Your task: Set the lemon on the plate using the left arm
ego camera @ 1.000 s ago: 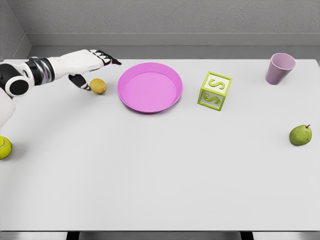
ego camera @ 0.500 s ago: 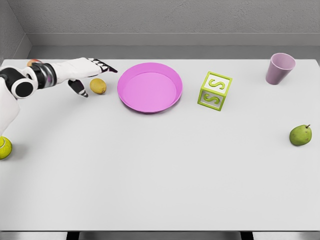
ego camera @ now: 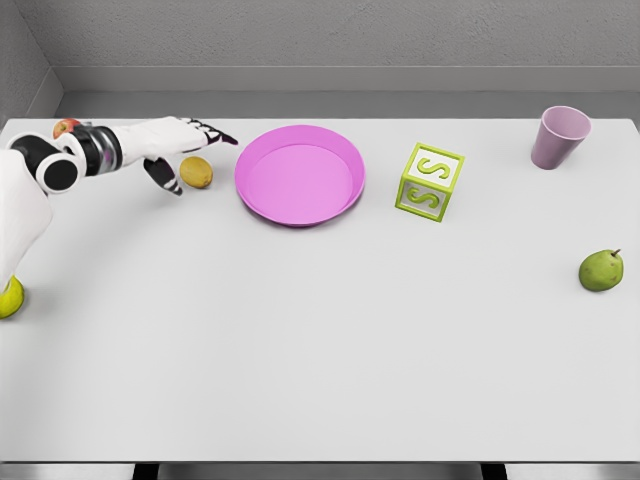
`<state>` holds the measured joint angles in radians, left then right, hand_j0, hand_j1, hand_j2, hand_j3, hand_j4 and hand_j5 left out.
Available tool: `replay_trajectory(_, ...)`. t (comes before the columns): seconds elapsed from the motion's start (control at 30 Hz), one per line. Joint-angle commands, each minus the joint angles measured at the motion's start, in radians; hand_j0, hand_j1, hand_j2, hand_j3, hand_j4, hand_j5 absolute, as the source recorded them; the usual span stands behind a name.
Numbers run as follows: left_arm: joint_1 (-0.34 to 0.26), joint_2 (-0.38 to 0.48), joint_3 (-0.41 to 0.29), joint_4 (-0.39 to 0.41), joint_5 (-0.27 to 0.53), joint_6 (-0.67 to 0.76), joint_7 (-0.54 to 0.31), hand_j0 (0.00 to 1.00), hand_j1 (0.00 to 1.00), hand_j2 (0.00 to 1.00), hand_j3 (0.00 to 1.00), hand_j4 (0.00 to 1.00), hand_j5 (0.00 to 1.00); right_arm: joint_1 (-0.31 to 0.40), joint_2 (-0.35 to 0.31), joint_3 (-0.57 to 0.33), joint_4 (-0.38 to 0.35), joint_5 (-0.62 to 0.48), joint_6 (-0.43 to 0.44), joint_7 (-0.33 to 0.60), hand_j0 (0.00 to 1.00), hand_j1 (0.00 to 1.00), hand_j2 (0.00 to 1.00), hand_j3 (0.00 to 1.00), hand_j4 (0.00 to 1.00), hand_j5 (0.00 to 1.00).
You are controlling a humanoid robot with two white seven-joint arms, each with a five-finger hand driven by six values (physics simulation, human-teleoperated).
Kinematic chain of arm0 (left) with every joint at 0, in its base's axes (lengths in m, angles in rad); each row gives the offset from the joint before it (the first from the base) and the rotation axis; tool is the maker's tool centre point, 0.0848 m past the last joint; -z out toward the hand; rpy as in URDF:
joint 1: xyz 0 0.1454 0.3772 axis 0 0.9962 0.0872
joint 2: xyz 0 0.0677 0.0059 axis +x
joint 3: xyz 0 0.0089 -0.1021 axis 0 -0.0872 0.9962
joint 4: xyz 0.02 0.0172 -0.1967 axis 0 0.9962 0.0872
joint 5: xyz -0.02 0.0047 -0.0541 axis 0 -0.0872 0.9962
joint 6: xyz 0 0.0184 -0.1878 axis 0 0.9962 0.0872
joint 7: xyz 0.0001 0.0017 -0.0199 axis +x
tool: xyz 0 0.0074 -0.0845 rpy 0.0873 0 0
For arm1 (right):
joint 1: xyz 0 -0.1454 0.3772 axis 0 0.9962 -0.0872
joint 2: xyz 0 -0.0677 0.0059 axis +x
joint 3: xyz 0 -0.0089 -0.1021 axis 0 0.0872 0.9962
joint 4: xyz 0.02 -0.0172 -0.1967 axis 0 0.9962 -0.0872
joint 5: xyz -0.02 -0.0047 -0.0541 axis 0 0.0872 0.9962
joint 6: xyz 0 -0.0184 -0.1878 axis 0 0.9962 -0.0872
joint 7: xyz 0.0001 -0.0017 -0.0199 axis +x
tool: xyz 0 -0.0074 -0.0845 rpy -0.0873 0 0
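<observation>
Since a second ago: left arm shifted slightly right; lemon, plate and all else unmoved.

Head view, only one supplied.

Left hand near far left corner of table, fingers spread and relaxed, gripping nothing. Fingertips reaching out beyond lemon toward plate; thumb hanging down just left of lemon. Contact with lemon not confirmed; looks just apart.

Lemon resting on table near far edge, between left hand and plate, just left of plate rim. Not on plate yet.

Plate, pink, shallow, raised rim, near far edge, left of middle.

Elsewhere: letter block right of plate; cup at far right corner; pear by right edge; yellow-green ball at left edge, partly hidden by arm; small red fruit behind wrist, mostly hidden. Right arm not visible.

Handling, by judgement: lemon small, light, firm, rounded, likely to roll if nudged sideways. Skin probably waxy, so slip possible under a shallow pinch. Best taken across the middle, thumb on one side and fingers on the other, closing evenly from above. Short carry right; rim needs clearing before release.
</observation>
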<state>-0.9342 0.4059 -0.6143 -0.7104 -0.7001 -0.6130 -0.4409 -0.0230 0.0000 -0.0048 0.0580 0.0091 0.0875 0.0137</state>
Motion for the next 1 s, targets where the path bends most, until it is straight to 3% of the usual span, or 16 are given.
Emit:
replay_trajectory(0.0,0.000,-0.007,0.002,0.022,0.005,0.002,0.001,1.00,1.00,1.00,1.00,1.00,1.00,0.000,0.000,0.000,0.000,0.000,0.000,0.000,1.00,1.00,1.00,1.00,1.00,1.00)
replay_trajectory(0.53,-0.002,-0.015,0.002,0.034,-0.007,0.002,0.027,1.00,1.00,1.00,1.00,1.00,1.00,0.000,0.000,0.000,0.000,0.000,0.000,0.000,1.00,1.00,1.00,1.00,1.00,1.00)
replay_trajectory(0.73,-0.002,-0.015,0.002,0.035,-0.072,0.002,0.071,1.00,1.00,1.00,1.00,1.00,1.00,0.000,0.000,0.000,0.000,0.000,0.000,0.000,1.00,1.00,1.00,1.00,1.00,1.00)
replay_trajectory(0.97,-0.002,-0.016,0.002,0.042,-0.072,0.002,0.073,1.00,1.00,1.00,1.00,1.00,1.00,0.000,0.000,0.000,0.000,0.000,0.000,0.000,1.00,1.00,1.00,1.00,1.00,1.00)
